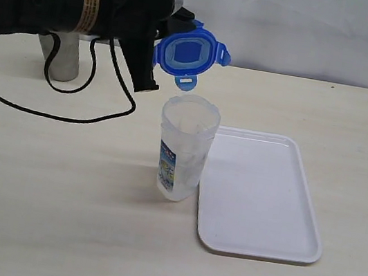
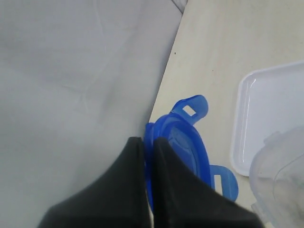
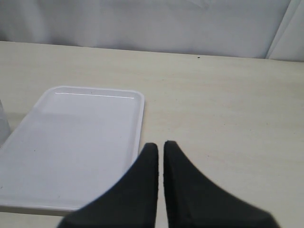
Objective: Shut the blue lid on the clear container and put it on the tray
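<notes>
My left gripper point(image 1: 156, 55) is shut on the edge of the blue lid point(image 1: 190, 55), holding it in the air on edge, its underside facing the exterior camera. The lid hangs just above and behind the open mouth of the clear container point(image 1: 184, 148), which stands upright on the table with its blue-green label showing. The white tray point(image 1: 263, 192) lies flat just right of the container, nothing on it. The left wrist view shows the lid point(image 2: 183, 142) pinched between the black fingers point(image 2: 128, 180), with the container rim point(image 2: 280, 175) nearby. My right gripper point(image 3: 160, 145) is shut on nothing, beside the tray point(image 3: 71, 142).
A tapered steel cup point(image 1: 60, 55) stands at the back left, partly behind my left arm. A black cable point(image 1: 55, 114) loops across the table on the left. A white backdrop point(image 1: 292, 29) closes off the far edge.
</notes>
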`<state>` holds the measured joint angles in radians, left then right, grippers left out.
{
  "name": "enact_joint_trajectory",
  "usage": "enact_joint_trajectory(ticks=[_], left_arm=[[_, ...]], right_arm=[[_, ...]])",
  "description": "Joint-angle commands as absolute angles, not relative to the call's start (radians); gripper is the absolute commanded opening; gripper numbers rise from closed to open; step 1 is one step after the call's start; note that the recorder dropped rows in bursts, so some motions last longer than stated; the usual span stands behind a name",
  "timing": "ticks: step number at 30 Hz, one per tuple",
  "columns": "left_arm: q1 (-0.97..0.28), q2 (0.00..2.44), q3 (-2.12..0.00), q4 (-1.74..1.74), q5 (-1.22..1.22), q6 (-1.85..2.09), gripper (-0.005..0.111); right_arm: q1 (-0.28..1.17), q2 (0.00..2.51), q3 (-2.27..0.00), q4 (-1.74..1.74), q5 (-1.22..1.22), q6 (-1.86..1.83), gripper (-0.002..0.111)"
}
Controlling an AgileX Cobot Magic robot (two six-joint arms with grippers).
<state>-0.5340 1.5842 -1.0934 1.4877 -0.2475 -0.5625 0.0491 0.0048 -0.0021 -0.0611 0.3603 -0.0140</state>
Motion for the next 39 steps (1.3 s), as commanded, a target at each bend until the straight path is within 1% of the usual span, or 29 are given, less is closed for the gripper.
enact_joint_trajectory(ticks=[1,7,13,18,30,39], left_arm=[[-0.57,1.567,-1.06,1.489,-0.214,-0.532,0.0],[-0.628,1.567,-1.051,1.48,-0.186,-0.491,0.0],[-0.628,1.567,-1.051,1.48,-0.167,-0.491,0.0],[-0.628,1.567,-1.051,1.48,-0.218,-0.491,0.0],[-0.63,1.567,-1.015,1.48,-0.221,-0.476,0.0],[-0.653,1.567,-1.015,1.475,-0.181,-0.425,0.0]], right_arm=[[0.045,0.0,0.0,-0.062,0.353,-0.012,0.005],[0.045,0.0,0.0,-0.062,0.353,-0.012,0.005],[0.045,0.0,0.0,-0.062,0.353,-0.012,0.005],[0.045,0.0,0.0,-0.062,0.353,-0.012,0.005],[0.045,0.0,0.0,-0.062,0.353,-0.012,0.005],[0.045,0.0,0.0,-0.062,0.353,-0.012,0.005]])
